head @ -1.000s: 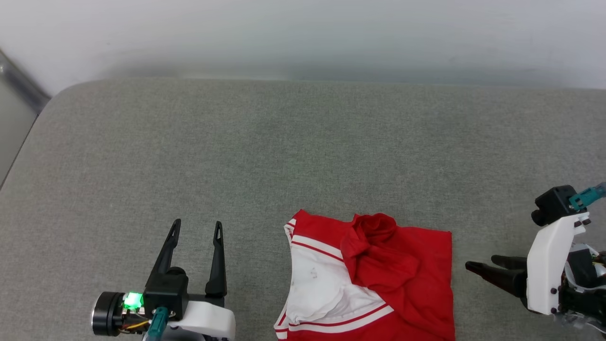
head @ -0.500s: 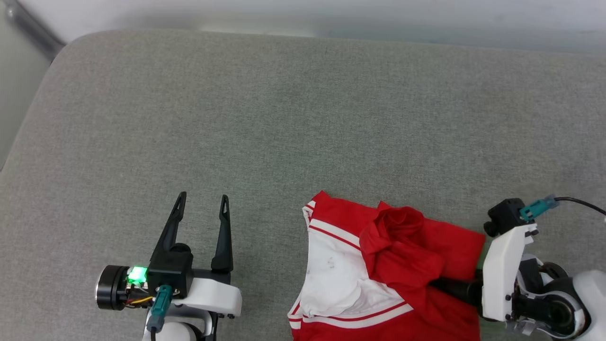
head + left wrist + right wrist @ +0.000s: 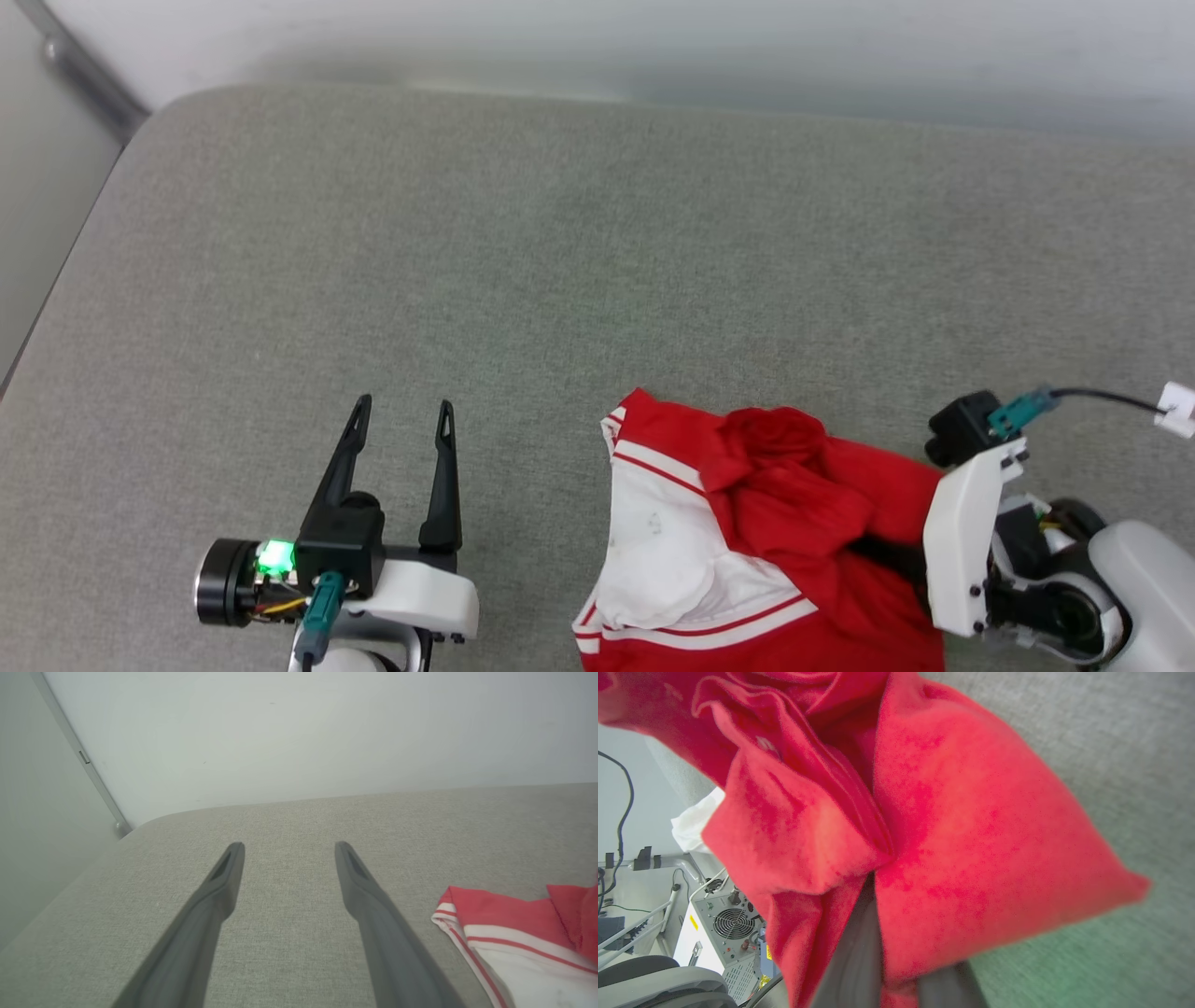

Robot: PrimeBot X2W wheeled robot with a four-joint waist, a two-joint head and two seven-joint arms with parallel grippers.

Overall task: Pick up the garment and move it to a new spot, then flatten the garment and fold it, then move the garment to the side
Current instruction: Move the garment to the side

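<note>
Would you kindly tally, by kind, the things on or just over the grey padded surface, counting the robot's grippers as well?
Clothing: 1, the garment
Grippers: 2, the left gripper and the right gripper
Total: 3

Your left gripper (image 3: 404,406) sits at the near left, fingers spread wide and pointing toward the far side, holding nothing. Your right gripper (image 3: 878,882) reaches in from the near right, pointing leftward, its fingers pinched together on the garment (image 3: 794,504).
</note>
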